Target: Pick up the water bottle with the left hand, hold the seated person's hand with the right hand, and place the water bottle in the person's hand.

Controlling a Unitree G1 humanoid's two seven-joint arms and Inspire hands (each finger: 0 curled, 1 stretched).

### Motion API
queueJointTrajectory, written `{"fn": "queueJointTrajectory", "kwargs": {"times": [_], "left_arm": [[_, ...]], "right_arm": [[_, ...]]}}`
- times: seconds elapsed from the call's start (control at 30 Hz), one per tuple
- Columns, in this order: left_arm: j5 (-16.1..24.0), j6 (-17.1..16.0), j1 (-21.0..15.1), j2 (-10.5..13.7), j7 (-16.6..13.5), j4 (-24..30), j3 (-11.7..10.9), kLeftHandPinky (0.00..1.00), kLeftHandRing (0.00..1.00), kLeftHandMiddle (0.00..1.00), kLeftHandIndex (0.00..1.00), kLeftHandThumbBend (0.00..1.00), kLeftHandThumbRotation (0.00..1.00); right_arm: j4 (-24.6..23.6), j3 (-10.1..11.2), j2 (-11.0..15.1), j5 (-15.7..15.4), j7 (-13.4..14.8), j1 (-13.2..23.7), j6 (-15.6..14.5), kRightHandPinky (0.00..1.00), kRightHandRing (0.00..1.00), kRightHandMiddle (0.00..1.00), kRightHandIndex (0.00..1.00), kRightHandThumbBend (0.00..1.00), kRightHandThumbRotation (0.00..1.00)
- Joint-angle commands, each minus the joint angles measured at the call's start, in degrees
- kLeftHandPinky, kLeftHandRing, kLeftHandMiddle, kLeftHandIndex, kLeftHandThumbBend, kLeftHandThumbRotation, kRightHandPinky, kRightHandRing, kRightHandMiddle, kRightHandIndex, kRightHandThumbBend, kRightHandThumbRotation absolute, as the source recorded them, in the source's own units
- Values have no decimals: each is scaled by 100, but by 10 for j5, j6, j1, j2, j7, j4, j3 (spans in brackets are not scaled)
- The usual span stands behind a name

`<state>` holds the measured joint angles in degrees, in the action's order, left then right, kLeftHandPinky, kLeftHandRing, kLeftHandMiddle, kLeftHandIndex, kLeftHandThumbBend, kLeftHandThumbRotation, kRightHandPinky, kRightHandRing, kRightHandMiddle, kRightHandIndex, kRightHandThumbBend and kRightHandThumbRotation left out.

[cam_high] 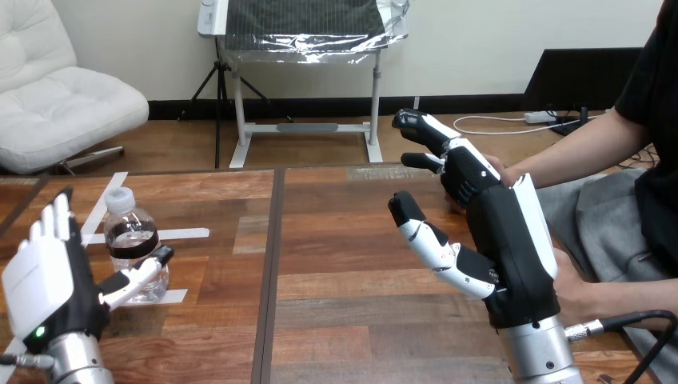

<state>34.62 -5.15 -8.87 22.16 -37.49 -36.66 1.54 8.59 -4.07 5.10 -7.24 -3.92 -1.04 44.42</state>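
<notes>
Left hand (48, 272) nearest: fingers straight and wide, thumb just beside the bottle (132, 244). Bottle stands on the worktop (352, 320), not yet lifted. Right hand (496, 232): fingers loosely extended, gripping nothing. Person's hand (497, 166) is mostly hidden behind it; I can't tell contact. I judge every step still ahead.

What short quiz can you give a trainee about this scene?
1. True or false: the bottle stands upright on the table.
2. Which robot hand is right beside the bottle? A. left B. right
3. Fill in: the fingers of the right robot hand are ____ (open or shut).

Key
1. True.
2. A: the left robot hand, its thumb reaching toward the bottle.
3. Open: they hold nothing.
</notes>
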Motion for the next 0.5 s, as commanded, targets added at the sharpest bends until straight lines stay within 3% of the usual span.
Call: {"fn": "queueJointTrajectory", "kwargs": {"times": [0.0,0.47], "left_arm": [[35,0,-45,33,-19,4,24,93,94,94,92,80,52],[82,10,-45,52,-17,23,52,95,95,95,93,72,63]], "right_arm": [[4,4,4,2,1,41,10,78,87,89,82,42,35],[10,6,4,-2,4,46,12,77,87,88,82,42,36]]}}
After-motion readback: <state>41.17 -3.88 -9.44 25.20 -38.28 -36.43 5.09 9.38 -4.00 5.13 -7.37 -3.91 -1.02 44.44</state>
